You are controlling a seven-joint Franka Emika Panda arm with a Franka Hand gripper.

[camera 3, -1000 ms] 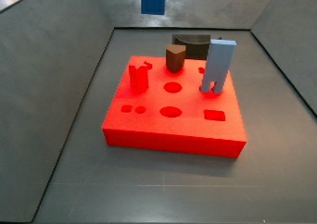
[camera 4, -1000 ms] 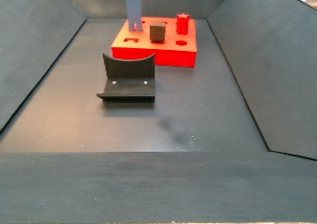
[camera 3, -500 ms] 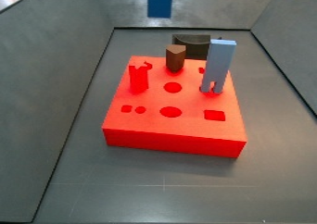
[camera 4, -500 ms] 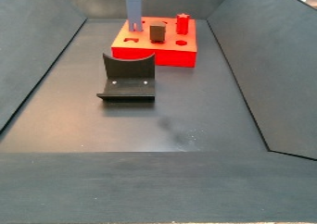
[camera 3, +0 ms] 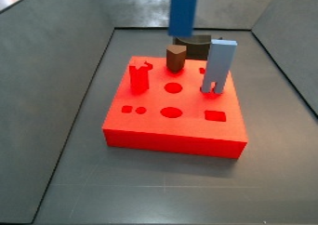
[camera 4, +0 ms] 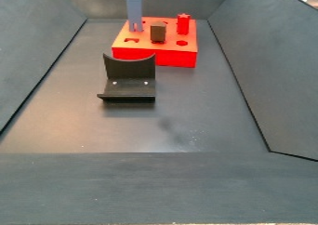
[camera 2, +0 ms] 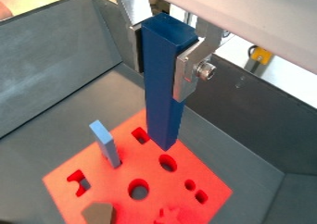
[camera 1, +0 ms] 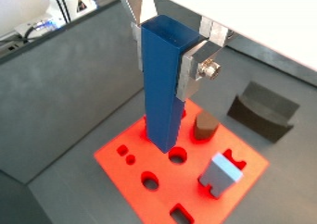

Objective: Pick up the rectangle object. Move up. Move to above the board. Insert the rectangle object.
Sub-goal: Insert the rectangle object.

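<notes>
Deep-blue and flat-faced, the rectangle object (camera 1: 162, 84) hangs upright above the board (camera 1: 146, 170), clamped near its top between the gripper's (camera 2: 166, 44) silver fingers (camera 2: 188, 68); it looks rigid, light and smooth, so that high grip on its narrow side faces seems sound.

One board (camera 3: 187, 131), four pieces (camera 3: 220, 63), one fixture (camera 4: 126, 77)

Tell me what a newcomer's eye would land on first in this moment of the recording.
First, the rectangle object, a tall deep-blue bar clamped in the gripper and hanging upright above the board. Next, the bright-red board itself on the dark floor, with a pale grey-blue block, a dark brown peg and a small red peg already standing in it. The fixture stands apart on the floor.
</notes>
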